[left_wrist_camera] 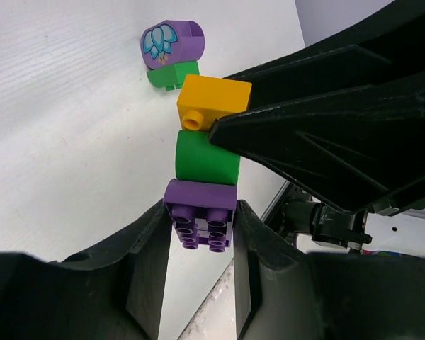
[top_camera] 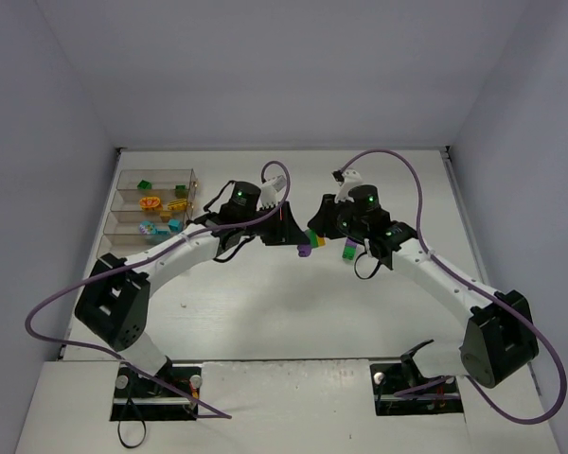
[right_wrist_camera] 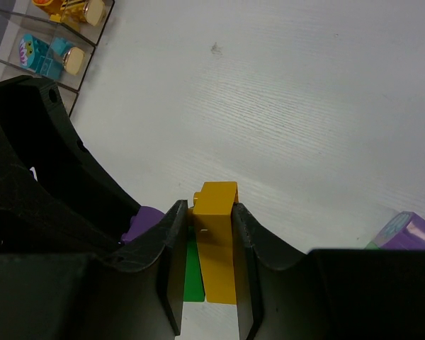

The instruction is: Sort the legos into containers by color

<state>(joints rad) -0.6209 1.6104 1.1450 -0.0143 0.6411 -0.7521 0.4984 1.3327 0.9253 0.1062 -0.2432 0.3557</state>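
Observation:
A stack of three joined legos hangs between my two grippers above the table: a purple brick (left_wrist_camera: 200,216), a green brick (left_wrist_camera: 207,157) and a yellow brick (left_wrist_camera: 214,103). My left gripper (left_wrist_camera: 200,212) is shut on the purple brick. My right gripper (right_wrist_camera: 207,212) is shut on the yellow brick (right_wrist_camera: 216,234), with the green brick (right_wrist_camera: 193,280) beside it. In the top view the grippers meet mid-table, left (top_camera: 289,232) and right (top_camera: 324,225). The clear containers (top_camera: 125,189) stand at the back left and hold green, orange, yellow and teal legos.
A rounded purple piece with a flower print, joined to a green brick (left_wrist_camera: 171,49), lies on the table just past the stack; it also shows in the top view (top_camera: 347,251). White walls enclose the table at the left, back and right.

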